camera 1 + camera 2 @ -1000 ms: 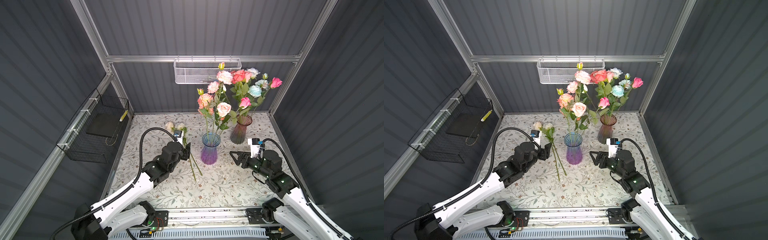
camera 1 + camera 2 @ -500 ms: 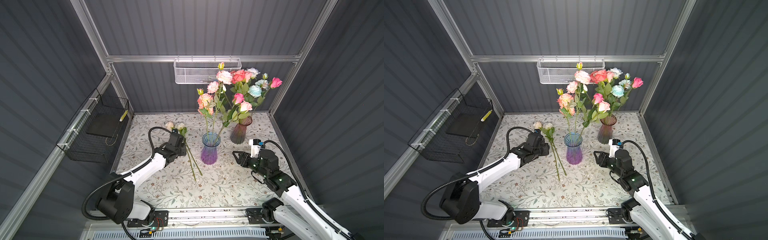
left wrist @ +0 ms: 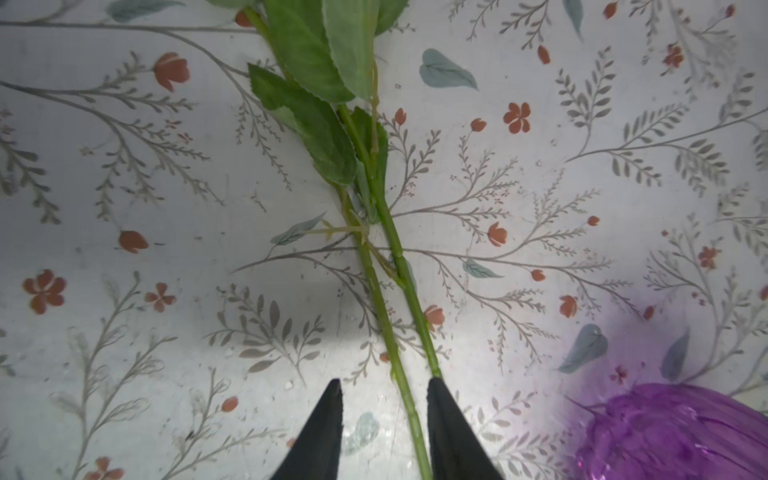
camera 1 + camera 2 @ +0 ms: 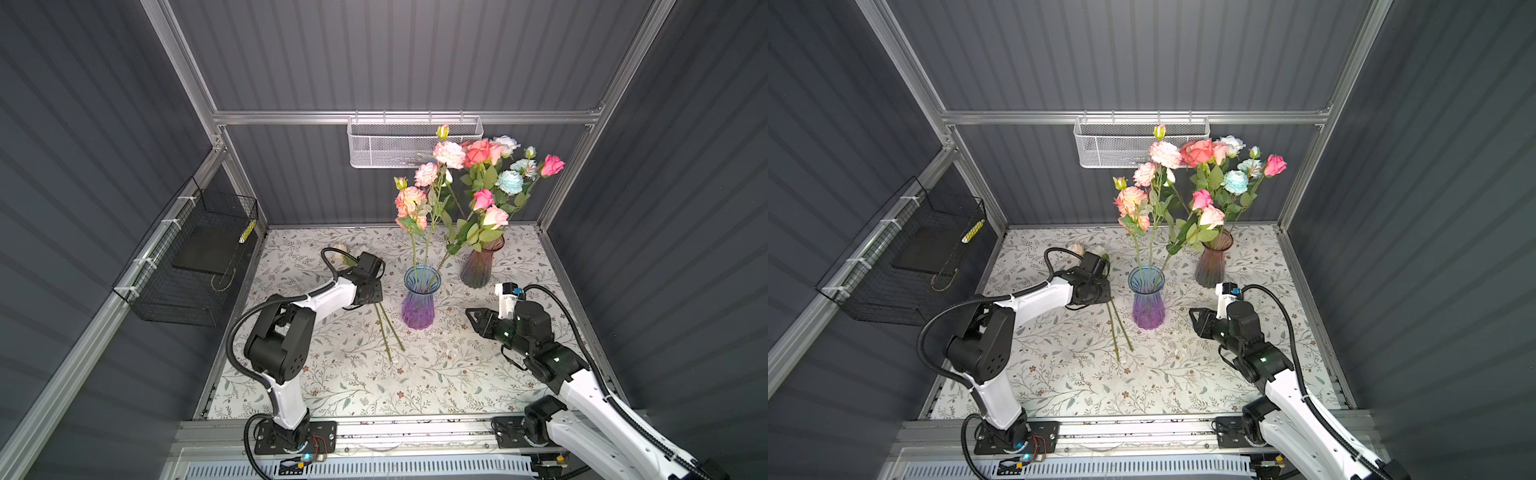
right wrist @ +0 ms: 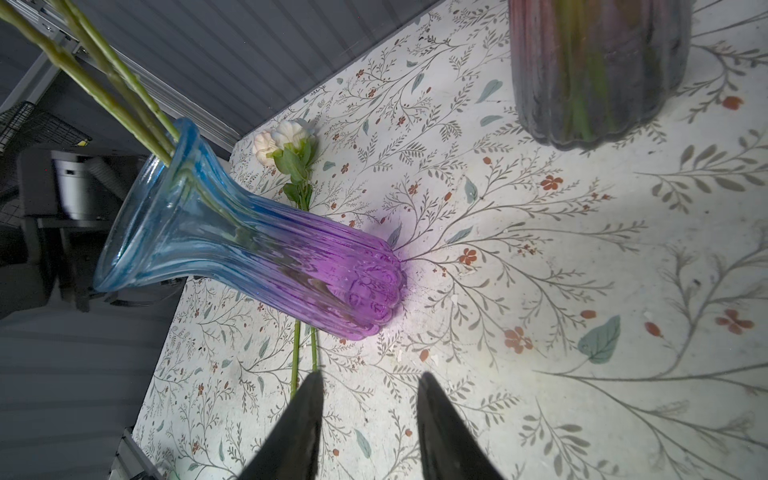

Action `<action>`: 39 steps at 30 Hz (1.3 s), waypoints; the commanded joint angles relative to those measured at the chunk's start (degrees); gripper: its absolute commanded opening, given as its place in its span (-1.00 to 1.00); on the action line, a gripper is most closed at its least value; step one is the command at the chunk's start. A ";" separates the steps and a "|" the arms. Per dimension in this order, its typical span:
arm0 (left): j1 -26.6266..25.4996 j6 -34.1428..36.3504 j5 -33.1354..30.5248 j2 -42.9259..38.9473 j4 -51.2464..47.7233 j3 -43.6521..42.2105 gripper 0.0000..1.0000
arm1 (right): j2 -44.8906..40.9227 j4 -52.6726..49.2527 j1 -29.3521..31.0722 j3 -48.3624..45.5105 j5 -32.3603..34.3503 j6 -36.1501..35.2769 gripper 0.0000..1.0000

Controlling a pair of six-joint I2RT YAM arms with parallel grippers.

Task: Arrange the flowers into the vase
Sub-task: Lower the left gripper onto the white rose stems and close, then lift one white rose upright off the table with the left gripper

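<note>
Two white flowers lie on the table left of the blue-and-purple vase (image 4: pixel 419 299) (image 4: pixel 1146 301) (image 5: pixel 270 257), with their blooms (image 4: pixel 345 249) (image 5: pixel 282 139) far back and their stems (image 4: pixel 386 332) (image 4: pixel 1119 328) (image 3: pixel 388 332) running forward. My left gripper (image 4: pixel 372 297) (image 4: pixel 1100 293) (image 3: pixel 383 381) points down over those stems, open, with one stem between the fingers and the other at one fingertip. Pink ruffled flowers (image 4: pixel 409 199) and pink roses (image 4: pixel 494 216) stand in this vase. My right gripper (image 4: pixel 471 318) (image 4: pixel 1196 318) (image 5: pixel 370 375) hovers right of the vase, open and empty.
A dark reddish vase (image 4: pixel 481 264) (image 4: pixel 1213 262) (image 5: pixel 598 70) at the back right holds coral, pale blue and pink blooms (image 4: pixel 509 180). A white mesh basket (image 4: pixel 415 141) hangs on the back wall. A black wire basket (image 4: pixel 187 266) hangs on the left wall.
The left arm has stretched forward and dropped low over the lying stems, its jaws narrowing. The right gripper has drawn back a little and narrowed. The pink roses in the vase have leaned to the right.
</note>
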 commanded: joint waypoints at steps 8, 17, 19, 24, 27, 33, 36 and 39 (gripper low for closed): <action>0.50 2.28 -0.13 6.15 -3.76 2.98 -0.56 | -3.49 -2.10 0.00 -1.63 0.56 -1.62 -0.19; 1.91 3.52 -0.73 0.08 -4.19 -4.64 -1.00 | -4.73 -3.14 -0.04 -0.38 -0.65 -1.41 -0.17; 2.35 3.48 -1.49 -2.87 -4.43 -6.75 -1.00 | -4.50 -3.33 -0.05 0.21 -1.35 -1.36 -0.16; 2.73 3.30 -5.32 -13.99 -6.17 -10.36 -1.00 | -3.58 -4.18 0.03 2.65 -4.54 -1.85 -0.17; 2.73 4.16 -5.85 -22.43 -5.45 -11.98 -1.00 | -3.00 -4.58 0.11 4.82 -6.43 -1.85 -0.18; 2.69 12.85 4.23 -42.58 8.99 -20.07 -1.00 | -2.49 -4.36 1.03 10.11 -9.03 -2.49 -0.17; 2.68 16.26 9.56 -51.36 14.44 -22.55 -1.00 | -1.92 -3.95 2.92 12.97 -11.31 -4.16 -0.14; 2.69 18.05 14.65 -55.94 16.10 -21.68 -1.00 | -0.21 -3.69 5.96 16.37 -10.66 -6.39 -0.12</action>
